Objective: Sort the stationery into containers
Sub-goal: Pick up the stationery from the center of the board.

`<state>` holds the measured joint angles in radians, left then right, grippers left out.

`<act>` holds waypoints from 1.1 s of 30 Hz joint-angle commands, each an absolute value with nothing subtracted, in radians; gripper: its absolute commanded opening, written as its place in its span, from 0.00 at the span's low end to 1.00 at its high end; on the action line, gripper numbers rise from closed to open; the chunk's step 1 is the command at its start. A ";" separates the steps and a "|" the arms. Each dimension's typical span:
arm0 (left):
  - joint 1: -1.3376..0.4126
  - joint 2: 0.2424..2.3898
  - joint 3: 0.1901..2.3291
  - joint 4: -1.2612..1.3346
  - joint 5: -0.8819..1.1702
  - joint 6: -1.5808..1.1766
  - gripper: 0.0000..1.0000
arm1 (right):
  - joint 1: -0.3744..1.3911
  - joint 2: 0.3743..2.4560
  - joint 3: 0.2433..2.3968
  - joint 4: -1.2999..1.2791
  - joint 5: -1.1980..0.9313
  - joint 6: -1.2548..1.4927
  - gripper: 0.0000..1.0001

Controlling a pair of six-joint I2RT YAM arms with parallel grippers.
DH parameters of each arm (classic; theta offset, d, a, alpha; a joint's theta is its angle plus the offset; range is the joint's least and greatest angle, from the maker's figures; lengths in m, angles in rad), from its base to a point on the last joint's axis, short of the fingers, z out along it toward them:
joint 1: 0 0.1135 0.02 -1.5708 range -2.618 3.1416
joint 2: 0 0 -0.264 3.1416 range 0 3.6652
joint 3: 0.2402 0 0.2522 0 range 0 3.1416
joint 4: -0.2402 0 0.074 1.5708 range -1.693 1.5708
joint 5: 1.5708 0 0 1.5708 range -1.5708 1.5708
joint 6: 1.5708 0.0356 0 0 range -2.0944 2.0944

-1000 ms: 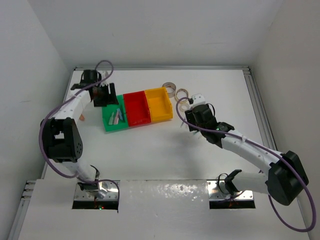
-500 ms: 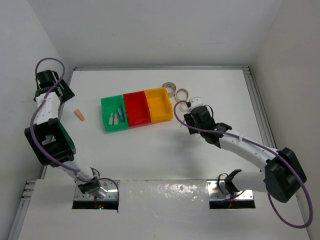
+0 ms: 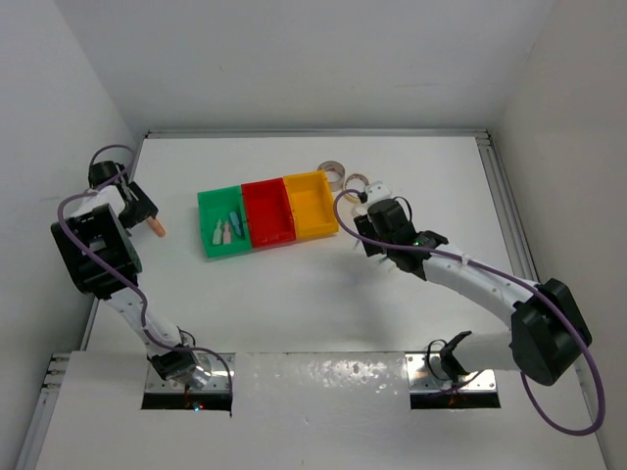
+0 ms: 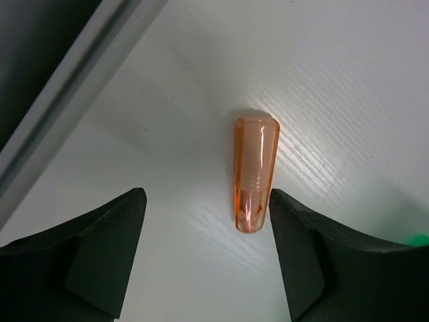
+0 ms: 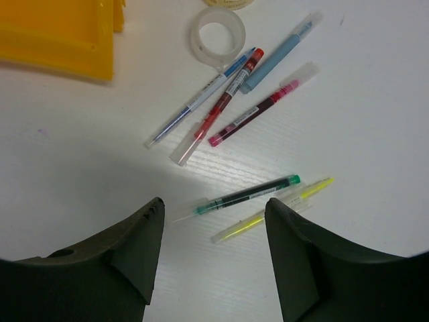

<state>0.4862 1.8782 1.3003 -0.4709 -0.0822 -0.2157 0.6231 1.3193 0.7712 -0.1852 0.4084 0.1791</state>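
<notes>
— What is the left end effector (image 4: 204, 225) doing?
— It hangs at the left edge of the counter (image 3: 294, 294), jaws spread. The orange block (image 4: 255, 176) lies flat on the counter in the gap, closer to one finger and not pinched.
— And the right end effector (image 5: 214, 228)?
— Spread too, holding nothing. It is above loose pens (image 5: 248, 195), green and yellow ones nearest, with red, blue and pink ones beyond.
— The containers?
— They stand between the arms in a joined row: the green bin (image 3: 209, 201) holds small pale and blue pieces (image 3: 227, 230), then the red bin (image 3: 266, 211) and the yellow bin (image 3: 312, 206).
— Farther back?
— Tape rings (image 3: 333, 173) lie on the counter to the right of the yellow bin.
</notes>
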 commanded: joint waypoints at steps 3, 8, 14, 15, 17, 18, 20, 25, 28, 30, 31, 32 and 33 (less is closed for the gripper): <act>0.482 1.963 1.335 -0.431 -0.071 -0.238 0.63 | 0.621 1.319 0.808 -0.186 0.417 0.176 0.61; 0.483 1.991 1.313 -0.425 -0.060 -0.233 0.41 | 0.620 1.318 0.799 -0.183 0.423 0.176 0.60; 0.494 1.988 1.312 -0.460 -0.022 -0.219 0.02 | 0.621 1.316 0.796 -0.176 0.434 0.172 0.60; 0.498 1.980 1.313 -0.474 -0.009 -0.216 0.00 | 0.618 1.315 0.796 -0.178 0.437 0.170 0.60; 0.508 1.954 1.312 -0.505 0.035 -0.204 0.04 | 0.621 1.310 0.795 -0.179 0.442 0.167 0.60; 0.508 1.941 1.312 -0.515 0.037 -0.193 0.12 | 0.621 1.307 0.789 -0.172 0.443 0.167 0.60; 0.508 1.909 1.299 -0.515 0.032 -0.183 0.42 | 0.621 1.302 0.773 -0.161 0.446 0.163 0.61; 0.505 1.841 1.238 -0.535 0.051 -0.186 0.57 | 0.621 1.305 0.769 -0.175 0.448 0.161 0.60; 0.486 1.835 1.186 -0.532 0.048 -0.184 0.55 | 0.621 1.301 0.764 -0.173 0.449 0.158 0.61; 0.483 1.844 1.161 -0.532 0.057 -0.187 0.53 | 0.621 1.299 0.764 -0.172 0.454 0.155 0.61; 0.479 1.854 1.158 -0.532 0.061 -0.189 0.50 | 0.620 1.299 0.764 -0.170 0.456 0.150 0.61; 0.477 1.861 1.157 -0.532 0.064 -0.190 0.47 | 0.620 1.299 0.765 -0.170 0.457 0.149 0.61; 0.476 1.876 1.155 -0.532 0.064 -0.192 0.41 | 0.623 1.298 0.765 -0.170 0.459 0.149 0.61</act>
<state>0.4873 1.8668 1.1751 -0.5274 0.0444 -0.1886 0.6231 1.3205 0.7650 -0.1955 0.4355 0.1604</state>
